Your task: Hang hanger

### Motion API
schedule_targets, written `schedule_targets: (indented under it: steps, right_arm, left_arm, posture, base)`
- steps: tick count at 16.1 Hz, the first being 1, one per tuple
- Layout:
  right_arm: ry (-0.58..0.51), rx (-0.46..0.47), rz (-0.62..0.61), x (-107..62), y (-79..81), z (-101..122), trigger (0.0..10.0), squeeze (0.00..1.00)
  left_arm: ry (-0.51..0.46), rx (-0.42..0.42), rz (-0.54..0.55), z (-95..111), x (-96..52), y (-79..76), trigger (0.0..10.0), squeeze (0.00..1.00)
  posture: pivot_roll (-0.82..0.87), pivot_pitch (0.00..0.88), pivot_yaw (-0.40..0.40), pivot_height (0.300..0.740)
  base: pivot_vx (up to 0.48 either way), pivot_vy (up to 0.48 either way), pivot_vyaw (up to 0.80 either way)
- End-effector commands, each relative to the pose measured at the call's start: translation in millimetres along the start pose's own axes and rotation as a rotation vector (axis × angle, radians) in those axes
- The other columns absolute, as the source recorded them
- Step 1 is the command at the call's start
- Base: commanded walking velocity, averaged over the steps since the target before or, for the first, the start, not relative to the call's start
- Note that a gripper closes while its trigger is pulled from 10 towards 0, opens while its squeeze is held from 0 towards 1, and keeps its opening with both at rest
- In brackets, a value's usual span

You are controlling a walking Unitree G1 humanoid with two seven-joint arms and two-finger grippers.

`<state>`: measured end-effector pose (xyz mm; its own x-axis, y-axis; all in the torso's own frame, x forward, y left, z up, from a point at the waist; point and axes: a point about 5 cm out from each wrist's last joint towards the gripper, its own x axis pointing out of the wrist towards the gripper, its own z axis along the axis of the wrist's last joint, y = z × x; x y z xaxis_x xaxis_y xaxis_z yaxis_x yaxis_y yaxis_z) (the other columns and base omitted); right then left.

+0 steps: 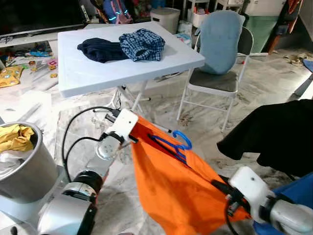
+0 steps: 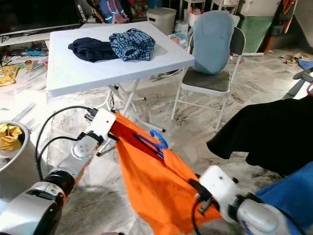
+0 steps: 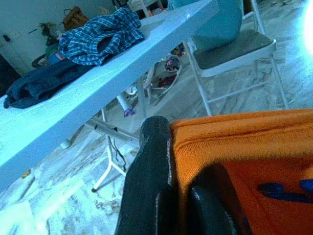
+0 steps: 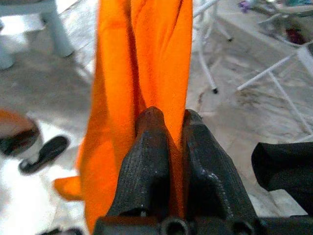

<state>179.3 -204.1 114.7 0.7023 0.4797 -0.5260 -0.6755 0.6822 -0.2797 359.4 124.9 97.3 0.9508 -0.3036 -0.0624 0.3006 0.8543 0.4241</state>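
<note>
Item: blue hanger [image 1: 175,143], plastic. Hook curls up clear of orange garment [image 1: 171,186]; rest of frame lies tucked inside garment's neck opening, mostly hidden. Garment: bright orange knit, ribbed edge. Stretched in air between my left gripper [image 3: 171,196] and my right gripper [image 4: 171,142], each pinching fabric edge; high at left end, sloping down to right end. Loose cloth sags below, above marble-look floor.

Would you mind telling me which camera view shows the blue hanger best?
The left eye view: the blue hanger shows its hook and part of its frame inside the orange shirt. The right eye view shows much the same. The left wrist view catches a blurred blue sliver; the right wrist view, orange cloth.
</note>
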Motion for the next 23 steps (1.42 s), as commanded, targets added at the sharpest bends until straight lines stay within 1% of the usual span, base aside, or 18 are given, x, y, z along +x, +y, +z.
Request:
schedule_targets:
  steps: [1,2,3,4,5,6,7,8,9,12,14,15,17,18,19,21,22,23]
  right_arm:
    - [0.016,-0.02,-0.021,-12.0,-9.3,-1,10.0,0.0]
    - [0.029,-0.018,-0.036,-24.6,-16.0,-5,10.0,0.0]
    - [0.013,-0.019,-0.045,-37.6,-21.0,-4,10.0,0.0]
    - [-0.007,-0.002,-0.038,-44.1,-21.9,-2,10.0,0.0]
    - [-0.026,0.008,-0.036,-55.0,-24.8,1,10.0,0.0]
    - [-0.025,-0.005,-0.072,-67.7,-32.3,0,10.0,0.0]
    - [-0.034,0.008,-0.085,-78.7,-37.2,0,10.0,0.0]
    - [-0.055,-0.001,-0.075,-88.3,-38.5,5,10.0,0.0]
    - [-0.08,0.008,-0.043,-96.0,-35.8,10,10.0,0.0]
    - [-0.098,0.012,0.037,-112.1,-29.4,12,10.0,0.0]
    - [-0.15,0.019,0.08,-121.2,-26.6,20,10.0,0.0]
    - [-0.155,0.02,0.086,-122.4,-26.4,21,10.0,0.0]
    - [-0.203,0.036,0.075,-126.9,-29.5,26,10.0,0.0]
    - [-0.223,0.035,0.02,-126.2,-36.8,28,10.0,0.0]
    - [-0.24,0.032,-0.031,-119.4,-42.5,30,10.0,0.0]
    - [-0.239,0.04,-0.069,-105.0,-43.3,28,10.0,0.0]
    - [-0.238,0.036,-0.088,-94.1,-42.3,27,10.0,0.0]
    - [-0.244,0.054,-0.134,-81.4,-44.3,25,10.0,0.0]
  left_arm:
    - [0.011,-0.007,0.052,3,2.7,16.1,0.0,0.0]
    - [0.018,-0.013,0.045,2,2.9,15.5,0.0,0.0]
    - [0.033,-0.029,0.04,1,2.8,14.8,0.0,0.0]
    - [0.045,-0.043,0.039,-1,2.7,14.4,0.0,0.0]
    - [0.061,-0.063,0.038,-3,2.4,14.0,0.0,0.0]
    - [0.067,-0.067,0.034,-4,2.3,13.6,0.0,0.0]
    - [0.069,-0.066,0.02,-4,2.3,12.1,0.0,0.0]
    - [0.076,-0.07,0.006,-5,2.4,10.5,0.0,0.0]
    - [0.08,-0.082,-0.005,-5,2.8,8.0,0.0,0.0]
    - [0.076,-0.106,-0.042,-4,3.5,1.1,0.0,0.0]
    - [0.078,-0.12,-0.069,-4,3.5,-2.0,0.0,0.0]
    - [0.08,-0.12,-0.07,-4,3.6,-1.9,0.0,0.0]
    - [0.093,-0.132,-0.088,-4,4.0,-3.1,0.0,0.0]
    - [0.089,-0.138,-0.099,-4,3.9,-5.7,0.0,0.0]
    - [0.083,-0.147,-0.11,-4,3.2,-10.2,0.0,0.0]
    - [0.076,-0.166,-0.113,-5,2.4,-15.6,0.0,0.0]
    - [0.067,-0.176,-0.109,-4,2.0,-17.8,0.0,0.0]
    - [0.061,-0.186,-0.118,-4,1.5,-20.8,0.0,0.0]
  posture:
    - [0.01,0.0,0.017,0.74]
    - [0.0,0.0,0.017,0.74]
    - [0.0,0.0,0.018,0.74]
    - [0.0,0.0,0.019,0.74]
    - [0.0,0.0,0.019,0.74]
    - [0.0,0.0,0.019,0.74]
    - [0.0,0.0,0.019,0.74]
    - [0.0,0.0,0.021,0.74]
    - [0.0,0.0,0.022,0.74]
    - [0.0,0.0,0.027,0.74]
    - [0.0,0.0,0.031,0.74]
    - [0.0,0.0,0.032,0.74]
    - [0.0,0.0,0.031,0.74]
    - [0.0,0.0,0.031,0.74]
    - [0.0,0.0,0.029,0.74]
    - [0.0,0.0,0.024,0.74]
    - [0.0,0.0,0.02,0.74]
    - [0.0,0.0,0.018,0.74]
  base:
    - [0.0,0.0,0.0]
    - [0.0,0.0,0.0]
    - [0.0,0.0,0.0]
    - [0.0,0.0,0.0]
    - [0.0,0.0,0.0]
    - [0.0,0.0,0.0]
    - [0.0,0.0,0.0]
    - [0.0,0.0,0.0]
    - [0.0,0.0,0.0]
    - [0.0,0.0,0.0]
    - [0.0,0.0,0.0]
    - [0.0,0.0,0.0]
    - [0.0,0.0,0.0]
    - [0.0,0.0,0.0]
    - [0.0,0.0,0.0]
    - [0.0,0.0,0.0]
    - [0.0,0.0,0.0]
    - [0.0,0.0,0.0]
